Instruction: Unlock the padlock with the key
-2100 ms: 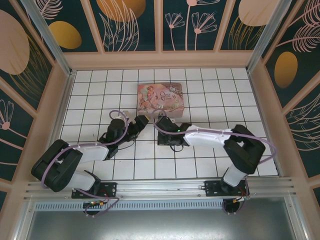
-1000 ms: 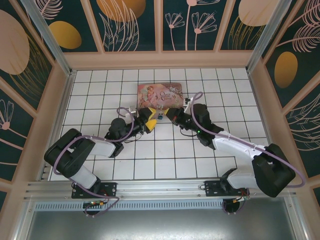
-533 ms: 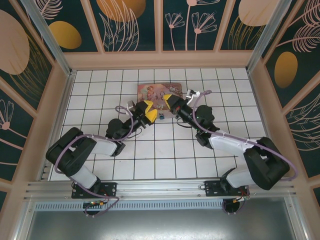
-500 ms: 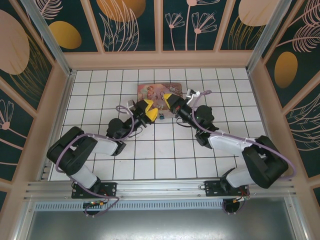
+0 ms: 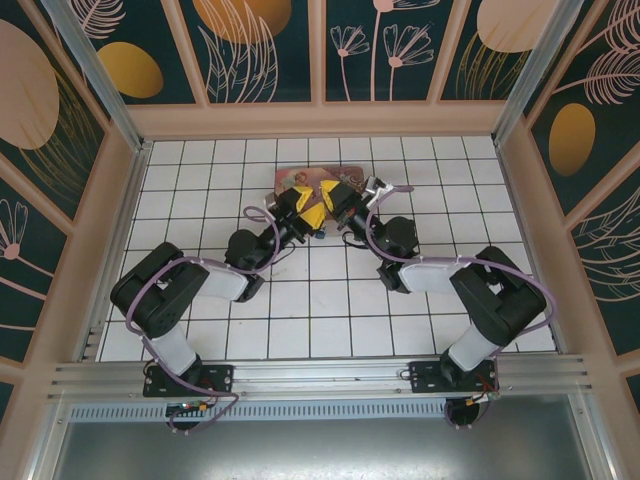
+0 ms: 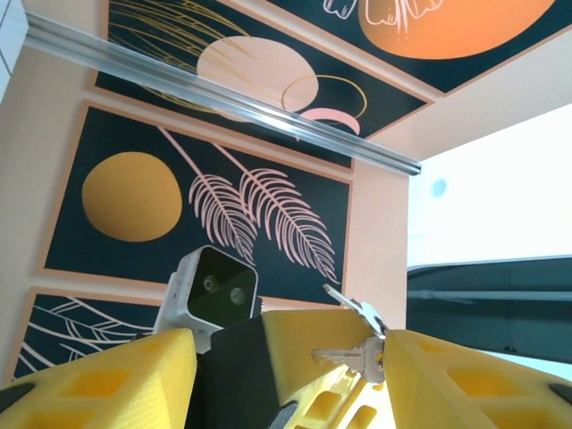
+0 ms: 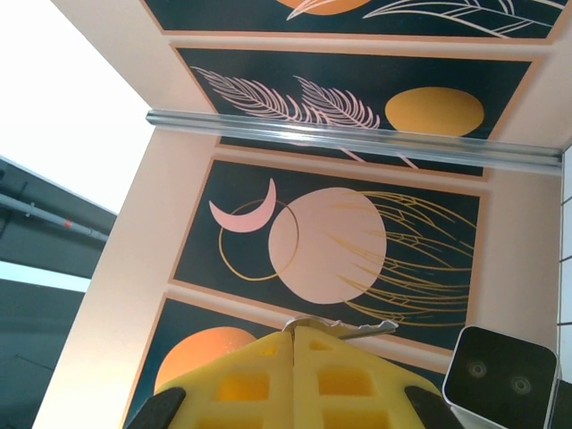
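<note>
Since both rose, left pincer (image 5: 306,205) meets right pincer (image 5: 328,192).

The key (image 6: 350,357), in the right end effector (image 7: 295,335), lies between the left end effector's (image 6: 288,344) fingers (image 6: 107,380).

Arms (image 5: 440,272): smooth white shells between bulky black joints, both alike.
Cables (image 5: 371,222): lilac, looping loosely along each arm.
Jaws: yellow blocks with square pockets, black mounts behind.
Wrist cameras (image 6: 213,290): white boxes with a dark face and two round lenses.
Bases (image 5: 190,380): flat black plates.
</note>
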You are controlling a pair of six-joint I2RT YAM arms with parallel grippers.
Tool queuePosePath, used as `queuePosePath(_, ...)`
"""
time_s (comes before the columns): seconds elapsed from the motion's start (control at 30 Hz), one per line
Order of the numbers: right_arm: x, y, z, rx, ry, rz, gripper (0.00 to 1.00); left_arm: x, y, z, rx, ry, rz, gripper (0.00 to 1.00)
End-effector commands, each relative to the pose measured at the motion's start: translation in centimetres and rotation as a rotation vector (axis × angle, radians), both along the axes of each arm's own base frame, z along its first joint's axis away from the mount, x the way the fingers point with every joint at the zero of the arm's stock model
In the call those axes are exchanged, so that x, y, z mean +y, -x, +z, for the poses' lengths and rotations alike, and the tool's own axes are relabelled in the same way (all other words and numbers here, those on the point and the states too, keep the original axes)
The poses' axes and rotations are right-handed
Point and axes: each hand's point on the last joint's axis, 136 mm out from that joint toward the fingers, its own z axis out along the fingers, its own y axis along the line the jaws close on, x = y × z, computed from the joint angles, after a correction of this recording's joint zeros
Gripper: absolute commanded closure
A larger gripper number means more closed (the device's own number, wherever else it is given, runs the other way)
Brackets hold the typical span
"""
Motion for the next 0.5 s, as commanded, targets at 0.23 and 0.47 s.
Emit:
queuePosePath(0.23, 0.1, 1.0, 2.7, -0.075, -0.114, 0.024, 1.00, 1.6, 1.3, 6.9, -0.198, 0.222, 0.018, 0.51)
queuePosePath(0.47, 0.1, 1.1, 1.8, -0.060, -0.112, 0.025, 1.00, 1.8, 1.4, 7.7, -0.212, 0.238, 0.023, 0.55)
